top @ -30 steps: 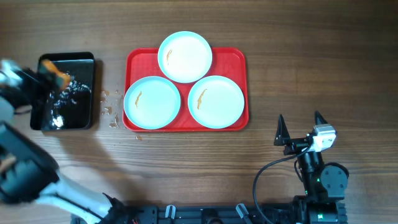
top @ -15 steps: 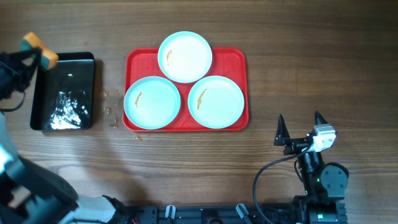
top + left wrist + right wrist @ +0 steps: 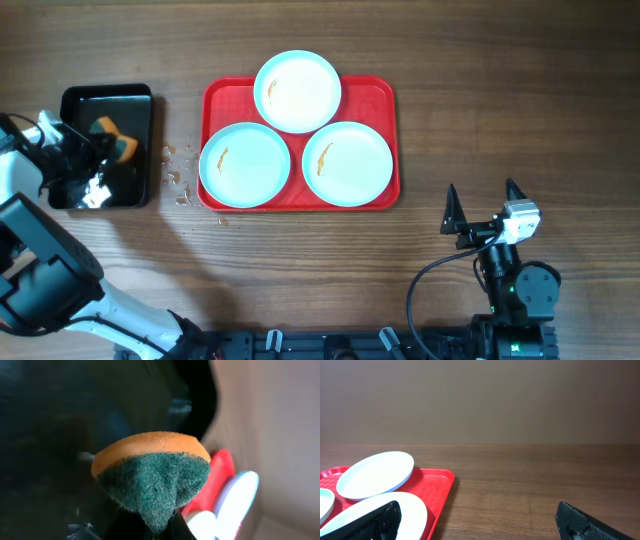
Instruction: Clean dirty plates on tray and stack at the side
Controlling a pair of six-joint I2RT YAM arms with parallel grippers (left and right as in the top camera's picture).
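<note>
Three plates [image 3: 347, 163], each smeared, lie on the tray [image 3: 215, 95] mid-surface; none looks cleaned or stacked yet. Left fingers [image 3: 88, 152] grip a sponge [image 3: 113, 141] over the bin [image 3: 105, 93] near the left edge; right fingers [image 3: 451, 212] spread, empty.

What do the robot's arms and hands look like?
The right arm is black, with a white camera block at the wrist and a looping black cable; the right hand has two pointed black fingers. The left arm has white and black casings; the left hand is dark.
</note>
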